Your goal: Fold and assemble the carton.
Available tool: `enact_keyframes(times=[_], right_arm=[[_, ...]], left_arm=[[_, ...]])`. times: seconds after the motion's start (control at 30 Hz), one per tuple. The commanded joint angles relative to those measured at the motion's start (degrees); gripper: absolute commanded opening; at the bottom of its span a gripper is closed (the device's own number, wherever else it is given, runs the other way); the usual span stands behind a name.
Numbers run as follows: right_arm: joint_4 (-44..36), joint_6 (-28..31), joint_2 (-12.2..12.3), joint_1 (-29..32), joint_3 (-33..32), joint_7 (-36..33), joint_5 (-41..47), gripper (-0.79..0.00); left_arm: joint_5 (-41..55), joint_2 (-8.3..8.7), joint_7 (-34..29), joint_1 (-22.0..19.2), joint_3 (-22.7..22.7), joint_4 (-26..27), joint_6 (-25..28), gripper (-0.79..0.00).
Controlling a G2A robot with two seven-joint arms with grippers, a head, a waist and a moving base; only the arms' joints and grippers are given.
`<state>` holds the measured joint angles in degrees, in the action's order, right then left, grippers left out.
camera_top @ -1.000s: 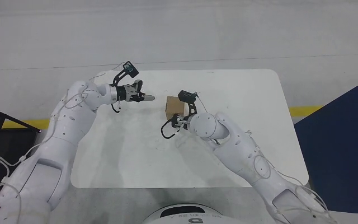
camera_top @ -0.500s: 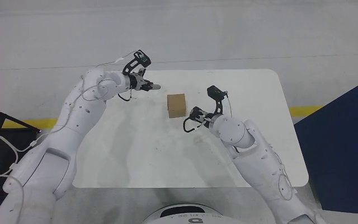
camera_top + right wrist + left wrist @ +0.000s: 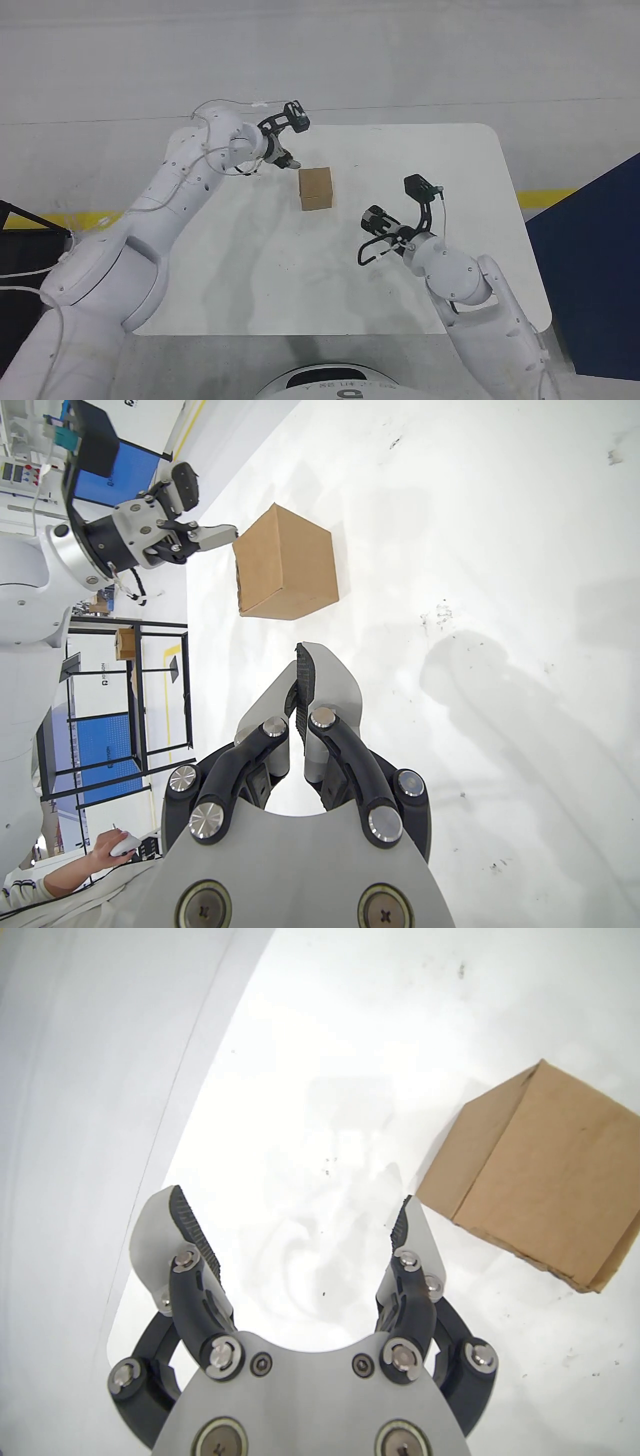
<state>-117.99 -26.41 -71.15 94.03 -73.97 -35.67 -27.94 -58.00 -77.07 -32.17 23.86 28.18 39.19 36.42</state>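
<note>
one brown cardboard carton (image 3: 316, 188), a closed cube, on the smooth white table (image 3: 460, 160).
top view: it sits between both arms. left wrist view: left gripper (image 3: 290, 1198) spread wide, ribbed pads (image 3: 192, 1228), just beside it. right wrist view: right gripper (image 3: 301, 660) pinched together, empty.

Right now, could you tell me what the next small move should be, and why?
Probably move the left gripper on toward the carton: it looks closed and stands free on the table, the left jaws open beside its corner, the right gripper shut and apart.
</note>
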Motion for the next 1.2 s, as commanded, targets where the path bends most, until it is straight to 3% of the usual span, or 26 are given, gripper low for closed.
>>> enact_keyframes(times=[0.0, 0.23, 0.47, 0.7, 0.83, 0.97, 1.0, 1.03, 1.07, 1.13, 1.17], right_arm=[[-1.04, 1.08, 0.17, 1.43, -1.04, 0.25, 0.59, -0.785], [-2.81, 3.67, 0.58, 4.25, -2.76, 0.93, 1.28, -0.785], [-3.86, 4.32, 0.85, 5.23, -3.46, 1.51, 0.97, -0.785], [-4.04, 4.8, 1.02, 5.78, -3.89, 1.91, 1.61, -0.785], [-4.9, 6.06, 1.15, 6.43, -4.88, 2.53, 2.5, -0.785], [-6.68, 8.39, 1.4, 8.12, -7.73, 3.99, 3.72, -0.785], [-7.21, 8.91, 1.49, 8.67, -8.79, 4.02, 4.2, -0.613], [-7.21, 8.91, 1.49, 8.67, -8.79, 4.02, 4.2, -0.092], [-7.21, 8.91, 1.49, 8.67, -8.79, 4.02, 4.2, 0.0], [-7.21, 8.91, 1.49, 8.67, -8.79, 4.02, 4.2, 0.0], [-7.24, 8.96, 1.49, 8.7, -8.86, 4.04, 4.24, -0.75]], left_arm=[[0.58, -1.31, 0.72, -0.12, -1.09, -1.96, 2.36, 0.0], [4.86, -3.9, 4.03, -0.66, -1.29, -7.48, 8.68, 0.0], [3.22, -4.85, 5.33, -2.06, -1.06, -11.15, 5.73, 0.0], [1.89, -5.87, 5.11, -2.02, -2.6, -10.28, 16.89, 0.0], [6.14, -5.43, 11.37, -2.94, 0.36, -14.07, 17.94, 0.0], [14.96, -3.62, 22.32, -3.35, 5.95, -18.77, 21.58, 0.0], [16.89, -2.99, 25.66, -3.04, 7.19, -18.43, 21.58, 0.0], [18.65, -2.18, 29.53, -2.52, 8.46, -17.67, 21.58, 0.0], [21.15, -1.29, 33.78, -1.38, 9.92, -16.46, 21.58, 0.0], [24.29, 0.12, 39.75, 0.3, 12.06, -14.28, 21.58, 0.0], [22.82, -0.48, 35.93, -0.46, 11.18, -15.21, 21.59, 0.0]])
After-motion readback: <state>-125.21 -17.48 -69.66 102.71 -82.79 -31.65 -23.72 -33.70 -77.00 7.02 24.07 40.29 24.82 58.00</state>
